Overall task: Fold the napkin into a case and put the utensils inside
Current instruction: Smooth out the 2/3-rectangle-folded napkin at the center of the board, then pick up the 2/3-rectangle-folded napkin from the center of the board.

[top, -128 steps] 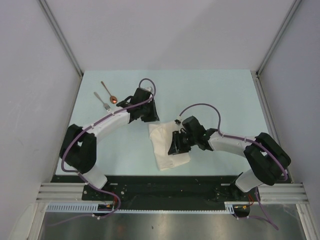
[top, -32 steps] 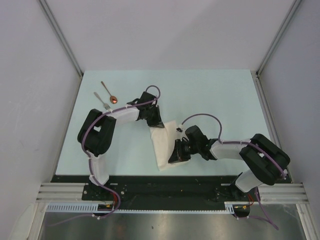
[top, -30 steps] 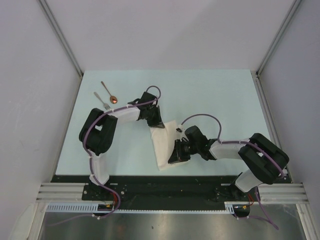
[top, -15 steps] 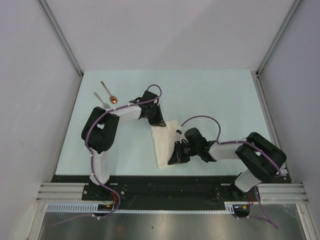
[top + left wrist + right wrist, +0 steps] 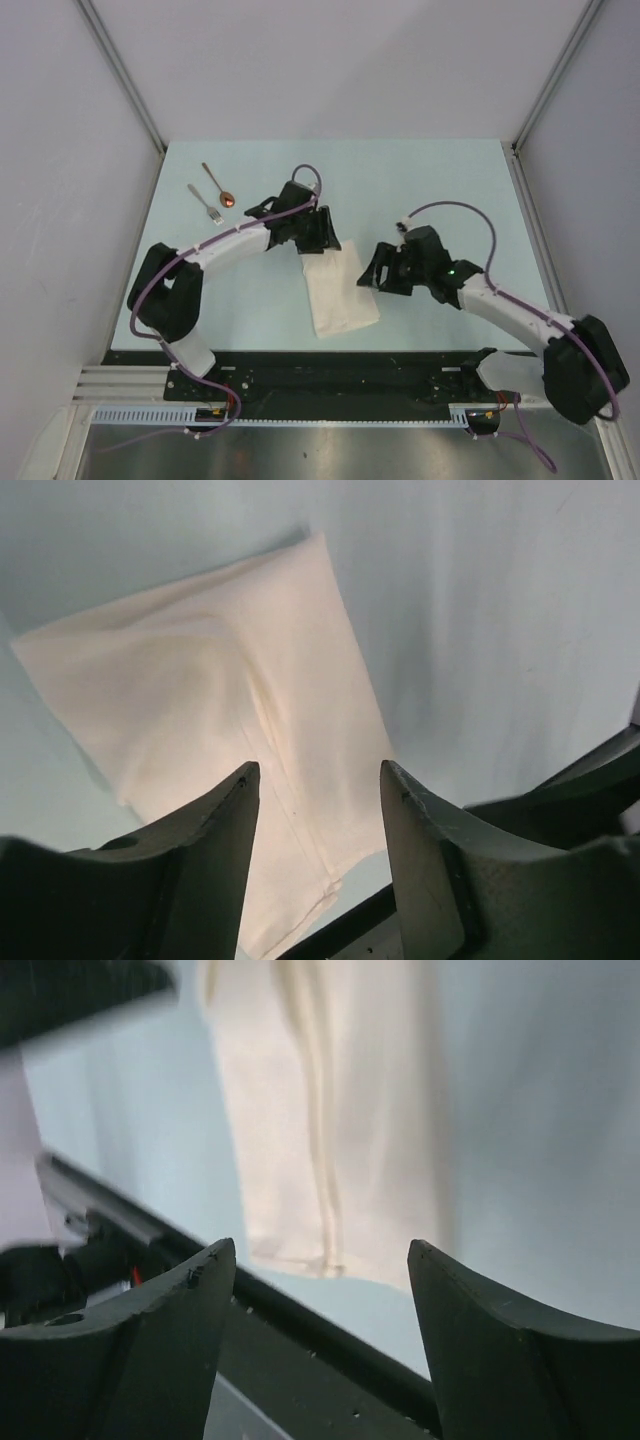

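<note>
napkin (image 5: pixel 340 290) flat nr left gripper (image 5: pixel 318 770) & right gripper (image 5: pixel 320 1245) (both jaws apart)

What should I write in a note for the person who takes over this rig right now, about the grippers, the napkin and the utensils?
Left gripper: open, holds nothing, above the far end of the napkin.
Right gripper: open, holds nothing, beside the napkin's right edge.
The napkin: folded to a long narrow shape, flat on the table, front middle.
Fork and spoon: side by side at the far left, outside the napkin.
Done: the folding, as far as can be seen.
Left: put both utensils inside.
</note>
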You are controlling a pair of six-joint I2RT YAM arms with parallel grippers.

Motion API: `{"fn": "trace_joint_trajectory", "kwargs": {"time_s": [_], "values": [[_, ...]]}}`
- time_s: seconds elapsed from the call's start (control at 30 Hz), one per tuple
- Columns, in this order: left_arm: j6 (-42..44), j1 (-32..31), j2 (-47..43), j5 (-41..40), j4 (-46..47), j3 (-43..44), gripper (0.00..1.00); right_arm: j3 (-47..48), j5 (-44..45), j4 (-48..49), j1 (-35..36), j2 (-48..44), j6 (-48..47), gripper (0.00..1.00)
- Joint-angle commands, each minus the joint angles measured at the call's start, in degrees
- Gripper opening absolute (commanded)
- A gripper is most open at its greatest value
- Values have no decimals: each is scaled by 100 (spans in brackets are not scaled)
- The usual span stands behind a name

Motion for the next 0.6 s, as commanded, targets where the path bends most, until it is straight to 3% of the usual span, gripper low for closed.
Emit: {"fn": "trace_joint_trajectory", "kwargs": {"time_s": [0.0, 0.07, 0.1, 0.17, 0.23, 0.37, 0.57], "values": [[-326, -1297, -451, -1475, -659, 100, 59, -11, 1169, -1948, -1268, -1011, -5, 78], [-484, -1765, -311, -2310, -853, 249, 60, -222, 1065, -2133, -1851, -1224, -145, 84], [-546, -2176, -188, -2548, -1115, 494, 61, -257, 916, -2203, -2393, -1338, -294, 85], [-643, -2530, 258, -3118, -1398, 794, 61, -293, 897, -2449, -2792, -1400, -375, 86], [-722, -2926, 611, -3288, -1881, 1285, 60, -319, 923, -2520, -3249, -1488, -445, 87], [-766, -3506, 1438, -3710, -2444, 2129, 59, -188, 1265, -2608, -3603, -1480, -454, 87], [-828, -3648, 2027, -3720, -2690, 2544, 55, -222, 1108, -2512, -3612, -1365, -638, 87]]}}
